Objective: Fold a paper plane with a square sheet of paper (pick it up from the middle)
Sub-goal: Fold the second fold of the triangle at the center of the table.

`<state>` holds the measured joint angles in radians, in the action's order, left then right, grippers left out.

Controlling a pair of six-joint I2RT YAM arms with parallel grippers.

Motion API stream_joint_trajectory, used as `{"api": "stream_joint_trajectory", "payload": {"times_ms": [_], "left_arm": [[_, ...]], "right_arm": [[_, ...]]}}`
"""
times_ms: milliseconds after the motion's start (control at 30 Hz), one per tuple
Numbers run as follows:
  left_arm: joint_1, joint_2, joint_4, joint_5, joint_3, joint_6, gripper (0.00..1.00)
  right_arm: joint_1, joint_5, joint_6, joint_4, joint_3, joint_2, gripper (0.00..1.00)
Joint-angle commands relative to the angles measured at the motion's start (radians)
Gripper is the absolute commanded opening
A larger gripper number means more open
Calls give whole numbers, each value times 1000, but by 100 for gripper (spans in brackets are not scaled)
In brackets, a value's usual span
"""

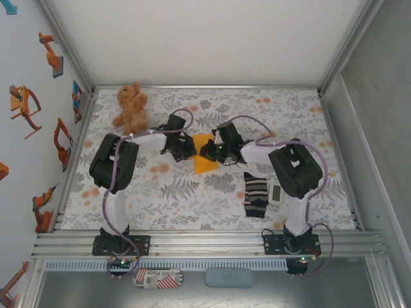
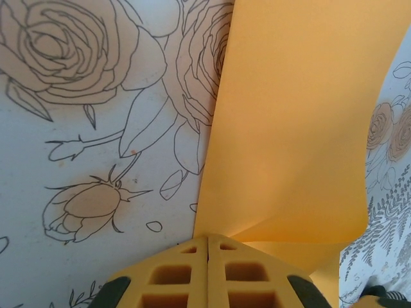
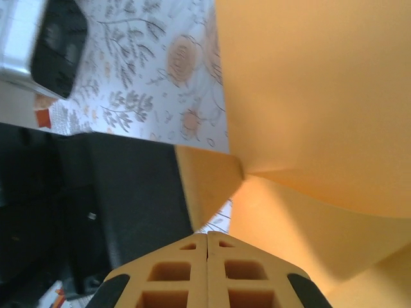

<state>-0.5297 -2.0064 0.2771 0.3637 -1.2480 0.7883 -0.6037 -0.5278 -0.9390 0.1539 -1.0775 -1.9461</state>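
The square sheet of paper is orange-yellow, partly folded and lifted at the middle of the floral table. My left gripper meets it from the left and my right gripper from the right. In the left wrist view the left gripper is shut with the sheet rising from its tips in two bent layers. In the right wrist view the right gripper is shut with its tips beside the sheet. A paper plane is out of view.
A brown teddy bear sits at the back left. A striped black-and-white sock and a small white device lie near the right arm. Walls enclose the table cloth on three sides. The left arm's black body is close to the right fingers.
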Motion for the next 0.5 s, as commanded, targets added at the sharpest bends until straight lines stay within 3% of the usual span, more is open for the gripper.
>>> {"api": "stream_joint_trajectory", "payload": {"times_ms": [0,467], "left_arm": [[-4,-44,79,-35,-2,-40,5],[-2,-63,108,-21,-34,-81,5]], "right_arm": [[2,-13,32,-5,22,-20,0],[10,47,21,-30,33,-72,0]]}}
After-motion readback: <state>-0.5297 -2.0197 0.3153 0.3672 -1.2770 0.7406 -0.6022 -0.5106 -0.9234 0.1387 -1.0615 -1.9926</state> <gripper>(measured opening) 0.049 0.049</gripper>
